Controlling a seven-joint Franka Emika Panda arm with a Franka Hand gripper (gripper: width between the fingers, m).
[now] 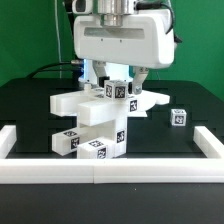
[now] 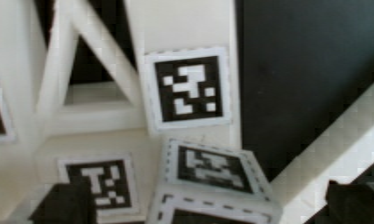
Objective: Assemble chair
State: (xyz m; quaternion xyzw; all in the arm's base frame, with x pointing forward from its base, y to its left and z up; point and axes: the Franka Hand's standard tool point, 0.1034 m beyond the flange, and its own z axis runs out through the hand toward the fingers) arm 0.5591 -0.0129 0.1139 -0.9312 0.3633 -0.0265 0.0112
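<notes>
The chair parts are matte white tagged pieces bunched at the table's middle. A flat slab (image 1: 78, 104) lies across a tall tagged block (image 1: 110, 130), with low blocks (image 1: 68, 142) in front. One small tagged cube (image 1: 178, 117) sits apart at the exterior view's right. My gripper (image 1: 118, 88) hangs straight over the bunch, down among its upper tagged pieces. In the wrist view my gripper (image 2: 205, 208) is open. Its dark fingertips (image 2: 59, 205) stand wide apart on either side of a tilted tagged piece (image 2: 210, 170). A tagged bar (image 2: 187, 90) and slanted white bars fill the view behind it.
A long low white border rail (image 1: 110, 169) runs along the table's front, with side arms at the exterior view's left (image 1: 10, 140) and right (image 1: 205, 140). The table top is black (image 1: 40, 100), with a green wall behind.
</notes>
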